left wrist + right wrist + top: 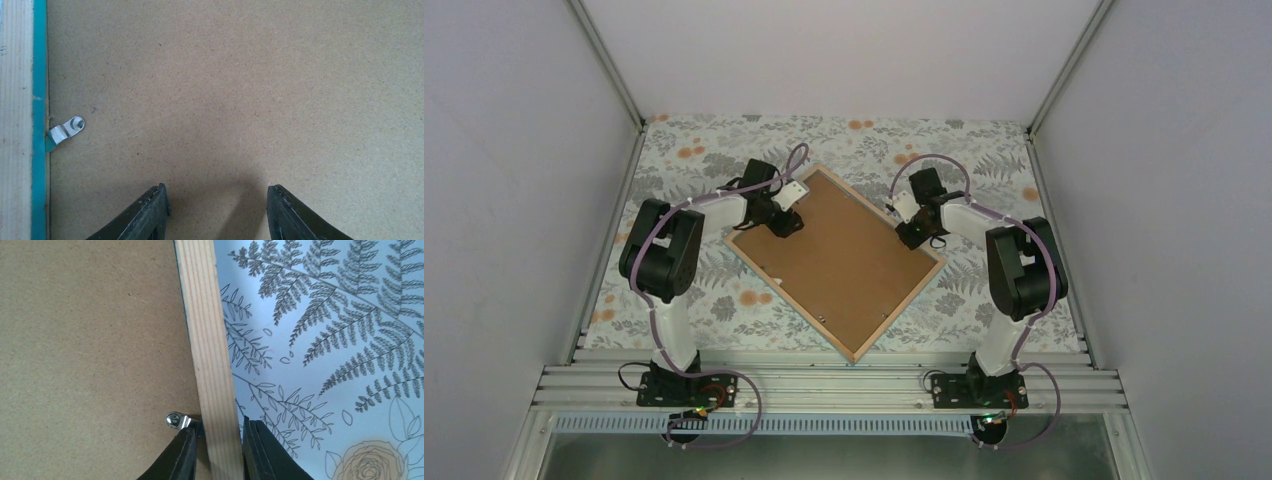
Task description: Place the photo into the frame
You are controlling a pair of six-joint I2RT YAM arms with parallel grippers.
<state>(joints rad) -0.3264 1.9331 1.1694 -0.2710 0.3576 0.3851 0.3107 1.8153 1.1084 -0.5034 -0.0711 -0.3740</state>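
Frame — one, back up; one board inside.

Reaching forward from the worktop's near edge with both arms, elbows raised. Holding left pincer half spread (nothing between its fingers), pointed down. Holding right pincer slightly open across the frame rail.

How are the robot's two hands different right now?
The left hand is open; the right hand is open only a little. The left hand is over the brown board, holding nothing; the right hand straddles the frame's wooden edge. Both have two black fingers.
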